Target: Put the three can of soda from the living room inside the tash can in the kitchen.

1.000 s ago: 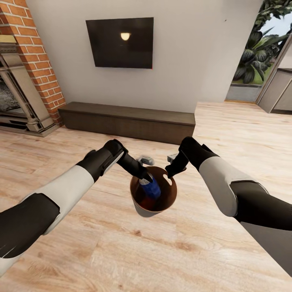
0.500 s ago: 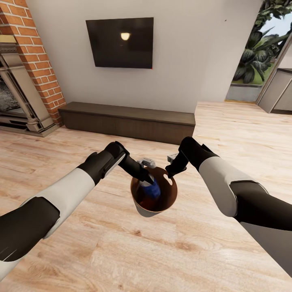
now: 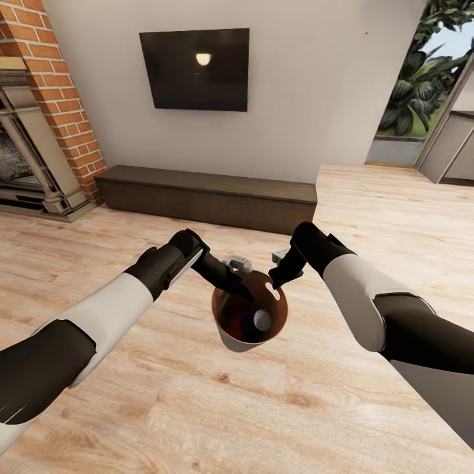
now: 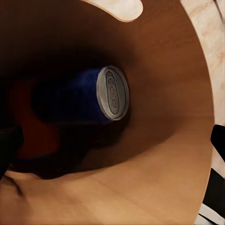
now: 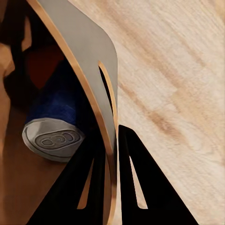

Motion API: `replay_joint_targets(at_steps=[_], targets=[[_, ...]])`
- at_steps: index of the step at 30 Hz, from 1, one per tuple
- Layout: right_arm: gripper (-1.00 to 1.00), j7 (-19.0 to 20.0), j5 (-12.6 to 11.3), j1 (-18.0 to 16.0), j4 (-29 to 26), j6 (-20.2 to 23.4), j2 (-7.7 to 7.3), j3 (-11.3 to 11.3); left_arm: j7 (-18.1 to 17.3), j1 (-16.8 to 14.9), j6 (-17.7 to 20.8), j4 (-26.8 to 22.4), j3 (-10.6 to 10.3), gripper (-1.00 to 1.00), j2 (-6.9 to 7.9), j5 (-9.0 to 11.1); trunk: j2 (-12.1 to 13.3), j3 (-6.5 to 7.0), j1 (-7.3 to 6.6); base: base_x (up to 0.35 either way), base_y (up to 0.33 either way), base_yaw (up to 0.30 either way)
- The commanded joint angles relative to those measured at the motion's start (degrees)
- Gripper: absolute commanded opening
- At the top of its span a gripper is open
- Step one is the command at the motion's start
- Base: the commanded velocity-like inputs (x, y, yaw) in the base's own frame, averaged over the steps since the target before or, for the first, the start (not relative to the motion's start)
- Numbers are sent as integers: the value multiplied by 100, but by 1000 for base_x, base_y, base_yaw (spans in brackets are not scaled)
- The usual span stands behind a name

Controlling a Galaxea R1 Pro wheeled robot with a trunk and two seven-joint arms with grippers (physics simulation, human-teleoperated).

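The tash can [image 3: 230,341] hangs a little above the wood floor, pale grey outside and brown inside. My right gripper [image 3: 277,281] is shut on its rim, one finger on each side of the wall [image 5: 84,51]. The dark blue can of soda [image 3: 262,320] lies loose inside, silver top [image 4: 112,93] showing. Beside it sits a dim orange-red can [image 4: 28,136], also seen past the blue can [image 5: 52,112]. My left gripper [image 3: 246,292] hovers over the bin's mouth, open and holding nothing, its fingertips [image 4: 8,149] spread wide.
A long low dark bench [image 3: 207,196] runs along the wall ahead under a wall television [image 3: 195,68]. A brick fireplace [image 3: 39,125] stands at the left. A doorway with plants [image 3: 421,92] opens at the right. Plank floor [image 3: 263,408] lies all around.
The blue can has left my left gripper and dropped deeper into the bin. The left gripper has opened and stayed in place over the bin. The right arm has held still.
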Motion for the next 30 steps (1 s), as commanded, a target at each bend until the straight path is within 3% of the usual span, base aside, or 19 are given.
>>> replay_joint_targets(at_steps=[1,6,9,11,13,15,17,19,22,23,24,25,26,27,28,29,30], targets=[[-100,295,-343,-5,-1,155,0,-106,42,2,1,423,-17,100,6,-247,0,1,-1,0,0,0],[-100,295,-344,-5,-1,155,-1,-106,28,2,-221,353,-11,100,23,-245,0,1,-1,0,0,0],[-100,295,-344,-5,-1,155,-1,-106,13,2,-263,84,7,100,33,-239,0,1,-1,0,0,0],[-100,295,-344,-5,-1,155,-4,-109,4,2,-270,-152,31,100,115,-233,0,1,-1,0,0,0],[-100,295,-344,-5,-1,155,-15,-112,-6,2,-274,-395,52,100,293,-208,0,1,-1,0,0,0],[-100,295,-344,-5,-1,155,-31,-114,-83,2,-271,-867,105,100,683,-178,0,1,-1,0,0,0],[-100,298,-344,-5,-1,155,-36,-114,-147,2,-268,-1045,236,100,846,-162,0,1,-1,0,0,0],[-100,297,-344,-5,-1,155,-42,-114,-286,2,-262,-1362,784,100,1172,-144,0,1,-1,0,0,0],[-100,296,-344,-5,-1,155,-44,-111,-526,2,-259,-1619,1249,100,1499,-134,0,1,-1,0,0,0],[-100,296,-344,-5,-1,155,-48,-111,-843,2,-266,-1788,1490,100,1787,-126,0,1,-1,0,0,0],[-100,296,-344,-5,-1,155,-51,-112,-967,4,-268,-1838,1577,100,1887,-122,0,1,-1,0,0,0],[-100,295,-344,-5,-1,155,-55,-113,-1227,6,-272,-1916,1797,100,2074,-119,0,1,-1,0,0,0],[-100,297,-344,-5,-1,155,-57,-111,-1353,16,-275,-1944,1930,100,2151,-118,0,1,-1,0,0,0],[-100,300,-344,-1,-1,155,-62,-109,-1570,77,-281,-1988,2244,100,2266,-116,0,1,-1,0,0,0],[-100,299,-344,0,-1,155,-64,-109,-1657,125,-287,-2009,2426,100,2306,-114,0,1,-1,0,0,0],[-100,297,-344,1,-1,155,-67,-108,-1783,232,-309,-2042,2822,100,2365,-113,0,1,-1,0,0,0],[-100,297,-344,2,-1,155,-68,-107,-1825,286,-326,-2054,3024,100,2386,-117,0,1,-1,0,0,0]])
